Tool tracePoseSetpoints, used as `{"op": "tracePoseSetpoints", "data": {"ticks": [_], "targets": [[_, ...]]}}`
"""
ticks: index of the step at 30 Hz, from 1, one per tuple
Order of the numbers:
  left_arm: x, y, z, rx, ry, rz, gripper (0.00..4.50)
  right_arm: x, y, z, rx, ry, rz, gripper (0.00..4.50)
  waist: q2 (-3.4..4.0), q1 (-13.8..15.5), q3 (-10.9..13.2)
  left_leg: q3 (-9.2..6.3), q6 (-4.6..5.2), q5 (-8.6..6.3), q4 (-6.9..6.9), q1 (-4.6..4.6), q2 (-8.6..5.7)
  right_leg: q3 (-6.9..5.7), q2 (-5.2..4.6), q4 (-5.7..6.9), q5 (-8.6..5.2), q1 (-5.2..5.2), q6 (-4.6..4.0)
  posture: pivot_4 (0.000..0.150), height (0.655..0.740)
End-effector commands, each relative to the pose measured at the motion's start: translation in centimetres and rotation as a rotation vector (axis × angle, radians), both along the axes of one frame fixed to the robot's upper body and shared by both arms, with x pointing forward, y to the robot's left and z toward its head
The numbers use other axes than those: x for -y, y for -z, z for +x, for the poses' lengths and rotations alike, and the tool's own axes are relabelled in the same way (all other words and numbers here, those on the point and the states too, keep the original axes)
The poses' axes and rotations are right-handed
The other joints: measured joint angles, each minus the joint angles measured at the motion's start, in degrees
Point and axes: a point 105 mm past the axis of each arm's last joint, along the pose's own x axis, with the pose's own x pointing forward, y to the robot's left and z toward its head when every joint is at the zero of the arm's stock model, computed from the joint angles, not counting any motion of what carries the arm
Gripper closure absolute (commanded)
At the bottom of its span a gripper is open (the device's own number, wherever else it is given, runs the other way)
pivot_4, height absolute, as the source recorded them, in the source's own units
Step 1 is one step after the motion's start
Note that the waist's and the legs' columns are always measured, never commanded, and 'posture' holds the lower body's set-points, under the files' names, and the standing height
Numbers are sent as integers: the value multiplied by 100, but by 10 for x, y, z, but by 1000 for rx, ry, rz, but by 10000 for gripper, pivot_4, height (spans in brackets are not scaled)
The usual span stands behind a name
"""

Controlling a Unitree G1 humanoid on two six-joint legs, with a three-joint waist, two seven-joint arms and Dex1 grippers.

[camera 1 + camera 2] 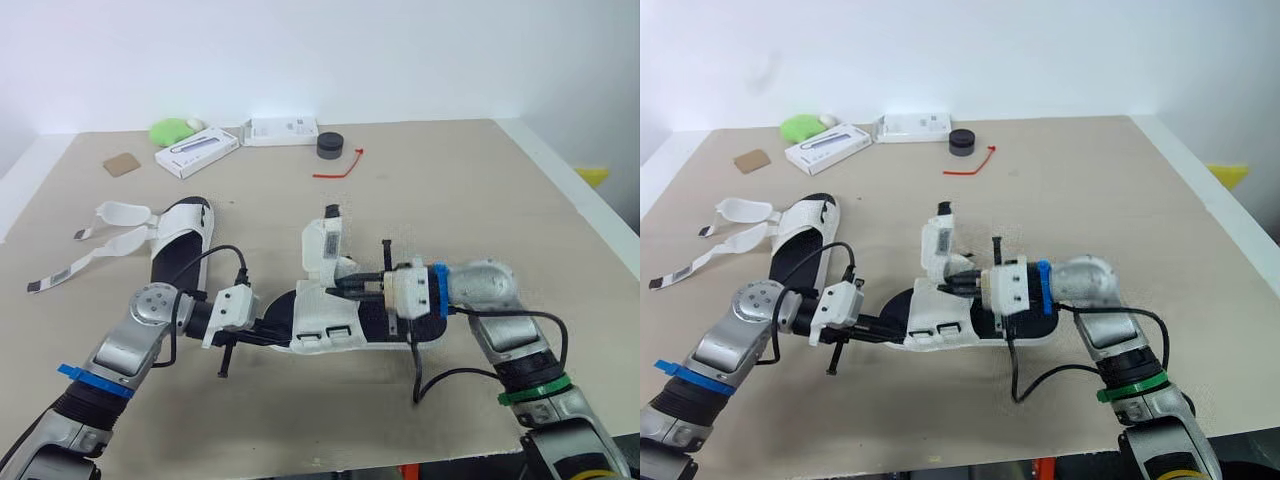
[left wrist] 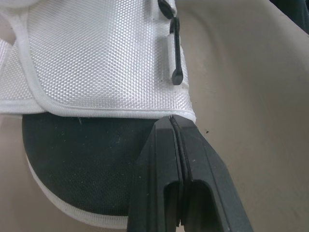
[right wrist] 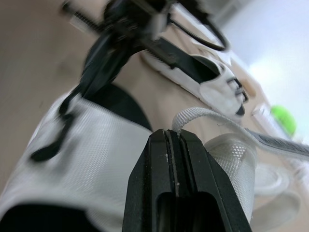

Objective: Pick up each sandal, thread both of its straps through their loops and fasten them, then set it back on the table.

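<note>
Worktop [image 1: 480,200]: beige, and its near edge runs just below both arms. There is broad open surface on the right side and across the middle band.

Near sandal [image 1: 325,325]: lies flat, centre-front, close to the near edge. It has a black footbed and a white mesh panel, and one strap [image 1: 325,245] stands upright.

Far sandal [image 1: 180,245]: lies to the left, well apart from the near one. Its loose straps [image 1: 100,235] trail out toward the left edge.

Left pincer [image 1: 268,333]: clenched, fingers [image 2: 159,159] pressed together. The tips touch the hem of the white panel at the near sandal's left end.

Right pincer [image 1: 345,285]: clenched over the near sandal, tips against its strap. I cannot tell whether the strap is pinched.

Far edge: two white boxes [image 1: 197,152], a green lump [image 1: 172,130], a black puck [image 1: 331,146], a red cord [image 1: 340,168] and a brown card [image 1: 122,164].
</note>
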Motion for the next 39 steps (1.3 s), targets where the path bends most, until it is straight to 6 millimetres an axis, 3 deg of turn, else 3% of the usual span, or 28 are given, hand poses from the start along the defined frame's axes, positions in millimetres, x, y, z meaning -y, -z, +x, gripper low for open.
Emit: {"op": "tracePoseSetpoints", "data": {"ticks": [1, 5, 9, 14, 32, 39], "targets": [[-1, 6, -5, -26, 24, 37, 45000, 7, 10, -8, 204, -104, -98, 43371, 0, 0, 0, 1, 0, 0, 0, 3, 0, 2, 1, 0, -1, 3, -2, 1500, 7400], [-1, 6, -6, -29, 27, 39, 45000, 13, 19, -15, 428, -255, -199, 43371, -2, -7, 1, 9, 2, -1, -1, 24, 1, 10, 3, 0, -5, 22, -6, 1500, 7400], [0, 5, -7, -32, 29, 38, 45000, 17, 19, -20, 618, -360, -183, 43371, -7, -6, 1, 27, 3, -2, -1, 45, 4, 23, 9, 2, -8, 39, -1, 1500, 7400], [2, 1, -8, -34, 31, 39, 45000, 18, 3, -17, 740, -340, -79, 43371, -19, -4, -1, 26, 17, -10, -1, 78, 5, 29, 8, 2, -16, 73, -9, 1500, 7400], [1, -3, -6, -46, 33, 49, 45000, 8, -47, -11, 1173, -287, -49, 43371, -18, -9, 0, 54, 21, -12, -2, 62, -2, 66, 15, 10, -33, 69, 14, 1500, 7400], [-3, 2, -5, -50, 34, 56, 45000, 9, -41, -3, 1337, -284, -51, 43371, -19, -9, -1, 56, 21, -13, -4, 57, -15, 74, 12, 15, -47, 61, -6, 1500, 7400]]}}
